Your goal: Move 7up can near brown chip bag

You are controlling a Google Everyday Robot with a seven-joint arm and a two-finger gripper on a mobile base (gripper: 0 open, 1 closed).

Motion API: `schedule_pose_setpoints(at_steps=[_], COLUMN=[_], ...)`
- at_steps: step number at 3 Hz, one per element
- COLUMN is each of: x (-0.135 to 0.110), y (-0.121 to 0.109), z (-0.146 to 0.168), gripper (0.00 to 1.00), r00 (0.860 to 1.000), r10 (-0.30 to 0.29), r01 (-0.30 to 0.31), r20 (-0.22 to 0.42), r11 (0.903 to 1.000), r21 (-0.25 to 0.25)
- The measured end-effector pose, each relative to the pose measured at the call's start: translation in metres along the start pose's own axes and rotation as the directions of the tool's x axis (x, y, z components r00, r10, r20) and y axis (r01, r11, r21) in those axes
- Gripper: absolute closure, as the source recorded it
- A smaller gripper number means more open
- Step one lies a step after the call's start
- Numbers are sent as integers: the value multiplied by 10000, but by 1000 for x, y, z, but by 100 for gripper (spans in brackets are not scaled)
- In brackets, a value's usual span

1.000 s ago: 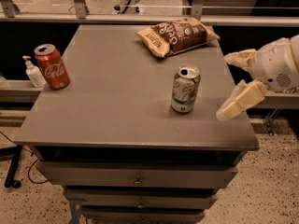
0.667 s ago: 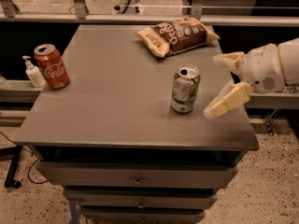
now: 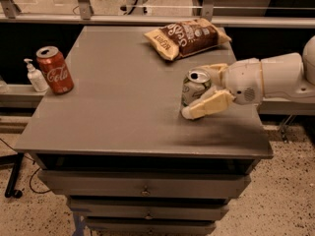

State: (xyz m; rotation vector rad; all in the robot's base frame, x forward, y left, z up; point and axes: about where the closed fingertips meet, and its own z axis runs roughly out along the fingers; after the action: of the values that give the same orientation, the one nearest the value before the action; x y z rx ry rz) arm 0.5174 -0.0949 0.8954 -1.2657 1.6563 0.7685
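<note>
You see the white-and-green 7up soda can (image 3: 194,85) upright near the grey metal table's (image 3: 118,112) right edge, in front of the crinkled brown chip bag (image 3: 187,36). The cream two-finger gripper (image 3: 197,92) straddles the can, spread wide.

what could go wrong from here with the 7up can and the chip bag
1. The gripper is at the upright 7up can, reaching in from the right. An off-centre contact could tip the can over on the table.
2. The brown chip bag lies just behind the can, with its right end near the table's edge. Carrying the can too far back could shove the bag off.
</note>
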Motion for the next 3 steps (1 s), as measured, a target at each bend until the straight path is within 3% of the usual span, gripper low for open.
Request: schedule_pose_setpoints(at_steps=[1,3], x=[1,1], y=[2,-8], z=[11,0], gripper=[41,87], r00=[9989,9982], r10=[219,206], r01=[-218,-229], r20=[408,569], r11=[9998,9989], r21=[-22,398])
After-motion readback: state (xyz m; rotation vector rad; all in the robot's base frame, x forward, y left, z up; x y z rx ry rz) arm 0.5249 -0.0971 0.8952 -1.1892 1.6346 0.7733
